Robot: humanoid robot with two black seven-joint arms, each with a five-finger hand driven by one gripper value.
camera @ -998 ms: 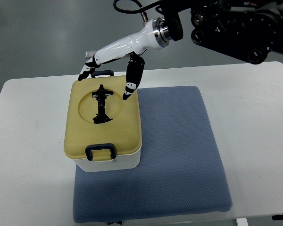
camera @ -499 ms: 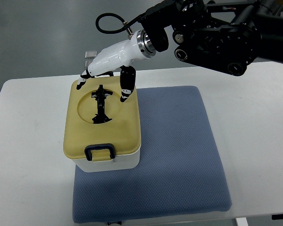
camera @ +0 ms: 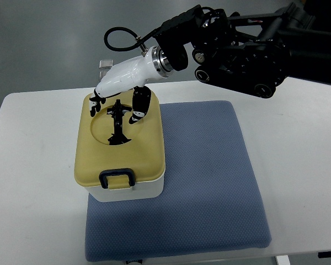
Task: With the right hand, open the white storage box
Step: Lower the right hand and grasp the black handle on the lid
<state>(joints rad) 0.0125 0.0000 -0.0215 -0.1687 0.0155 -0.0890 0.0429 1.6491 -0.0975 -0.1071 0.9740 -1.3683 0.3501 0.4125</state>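
Observation:
A white storage box with a yellow lid stands on the blue mat. The lid has a round recess with a black handle in its middle. A dark blue latch sits at the near edge of the lid. My right hand reaches in from the upper right and hovers over the far part of the lid. Its fingers are spread on either side of the handle's far end and hold nothing. The far latch is hidden behind the hand.
The blue mat lies on a white table and reaches the table's near edge. The black right arm crosses the upper right above the table.
My right hand has moved left and down toward the lid. Its fingers now straddle the far end of the black handle. The box has not moved.

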